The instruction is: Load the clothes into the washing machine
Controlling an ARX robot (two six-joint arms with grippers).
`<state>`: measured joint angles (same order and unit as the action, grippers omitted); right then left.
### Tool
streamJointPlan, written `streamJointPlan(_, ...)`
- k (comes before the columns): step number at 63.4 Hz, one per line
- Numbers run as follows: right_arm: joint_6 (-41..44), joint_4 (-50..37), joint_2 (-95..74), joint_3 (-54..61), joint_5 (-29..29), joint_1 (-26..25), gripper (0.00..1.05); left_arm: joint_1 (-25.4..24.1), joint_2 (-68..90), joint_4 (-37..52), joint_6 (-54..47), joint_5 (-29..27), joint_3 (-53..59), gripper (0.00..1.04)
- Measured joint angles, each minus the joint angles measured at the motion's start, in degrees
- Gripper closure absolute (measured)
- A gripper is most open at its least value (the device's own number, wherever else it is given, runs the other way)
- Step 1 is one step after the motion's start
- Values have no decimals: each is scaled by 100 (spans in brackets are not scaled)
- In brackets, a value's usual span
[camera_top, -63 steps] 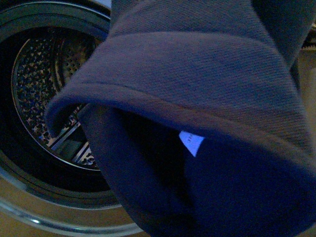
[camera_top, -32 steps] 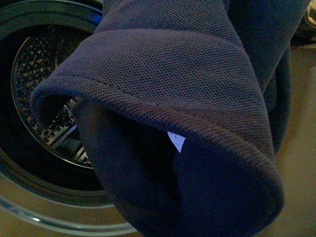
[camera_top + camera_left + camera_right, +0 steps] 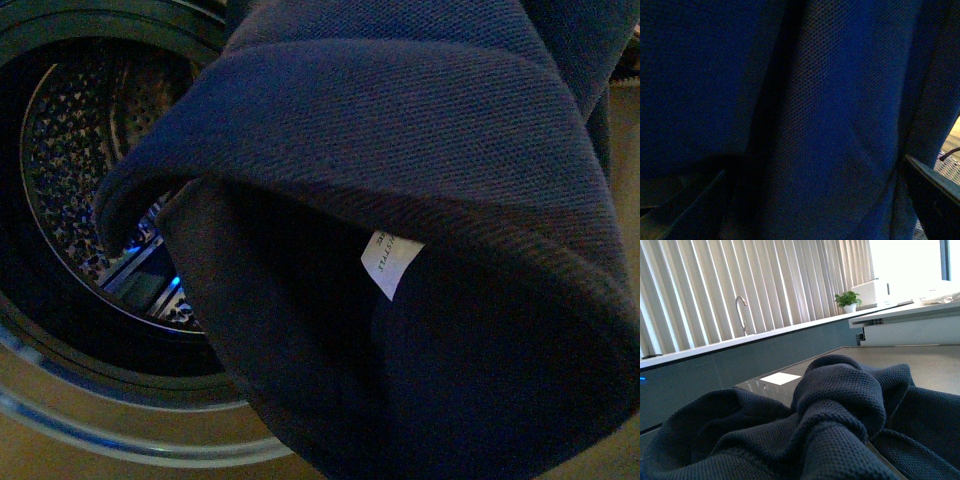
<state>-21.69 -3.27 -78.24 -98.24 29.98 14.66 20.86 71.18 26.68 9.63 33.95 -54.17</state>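
Note:
The clothes, a dark navy knit garment with a small white tag, hang close before the front camera and fill most of that view. Behind them at the left is the washing machine with its round porthole open and the perforated steel drum showing. In the left wrist view the clothes cover nearly everything; the left gripper's dark fingers stand apart at the frame's lower corners, open. In the right wrist view the clothes bunch up over the right gripper, which is shut on them; its fingers are hidden.
The right wrist view looks over the fabric at a grey surface, a counter with a tap, vertical blinds, a small potted plant and a white ledge. A beige panel shows at the front view's right edge.
The garment has swung in front of the camera: its folded hem shifted right and nearer, the white tag moved right and turned to show print. More of the drum shows at left.

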Motion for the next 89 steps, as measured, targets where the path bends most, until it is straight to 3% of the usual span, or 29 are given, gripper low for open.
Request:
streamJointPlan(19,0,0,0,0,-7,0,99,815,280,339,411,-461,-503,7)
streamJointPlan(45,0,0,0,0,-20,-2,99,2223,1012,275,704,-2114,-1497,7)
streamJointPlan(66,0,0,0,0,-39,-2,99,2439,1829,-179,629,-4413,-2557,7)
streamJointPlan(89,4,0,0,0,-39,-2,96,2542,2004,-269,393,-5139,-2771,10)
